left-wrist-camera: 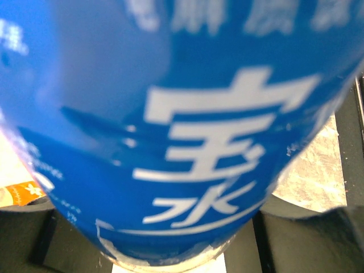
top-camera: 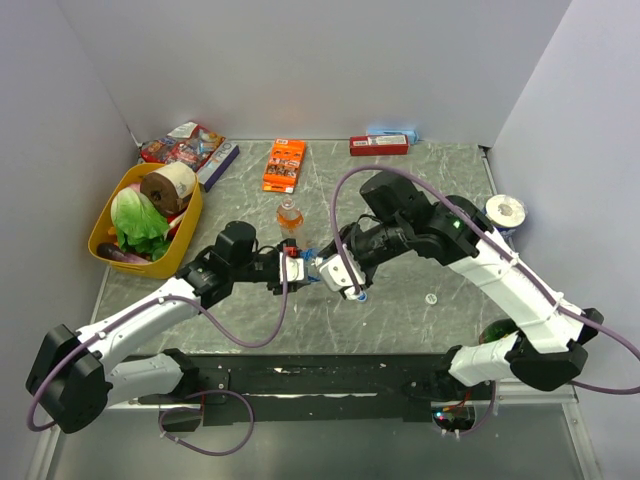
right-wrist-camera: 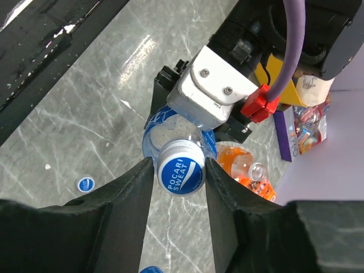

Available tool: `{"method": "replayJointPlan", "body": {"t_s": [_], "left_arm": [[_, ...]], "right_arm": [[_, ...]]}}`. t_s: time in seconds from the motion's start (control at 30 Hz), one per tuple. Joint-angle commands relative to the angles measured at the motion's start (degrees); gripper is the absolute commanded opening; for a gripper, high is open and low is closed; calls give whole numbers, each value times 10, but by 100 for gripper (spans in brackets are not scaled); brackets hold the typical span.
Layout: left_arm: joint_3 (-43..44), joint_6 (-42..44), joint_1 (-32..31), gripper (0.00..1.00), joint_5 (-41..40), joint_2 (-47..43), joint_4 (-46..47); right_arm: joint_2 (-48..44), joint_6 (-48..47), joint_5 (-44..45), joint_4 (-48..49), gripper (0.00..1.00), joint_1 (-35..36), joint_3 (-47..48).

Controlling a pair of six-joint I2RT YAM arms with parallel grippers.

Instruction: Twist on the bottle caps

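Blue, white and orange on grey marble.
We see a white-lettered blue cap (right-wrist-camera: 181, 174) between black fingers (right-wrist-camera: 131, 199), a bottle (left-wrist-camera: 187, 142) labelled blue with white characters, an orange bottle (right-wrist-camera: 239, 166) beyond them, a veined grey table (right-wrist-camera: 85, 102).

Left arm (top-camera: 140, 315) and right arm (top-camera: 500, 270): white links, black joints, a purple cable (right-wrist-camera: 293, 34) each. Beside the white two-screw block (right-wrist-camera: 219, 85) sits a red clip (right-wrist-camera: 260, 102); right fingers (right-wrist-camera: 133, 216) seem black.
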Motion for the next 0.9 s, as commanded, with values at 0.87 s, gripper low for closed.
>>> {"method": "replayJointPlan", "body": {"t_s": [0.87], "left_arm": [[51, -107, -93, 1, -564, 33, 363]], "right_arm": [[273, 739, 44, -11, 13, -111, 322]]}}
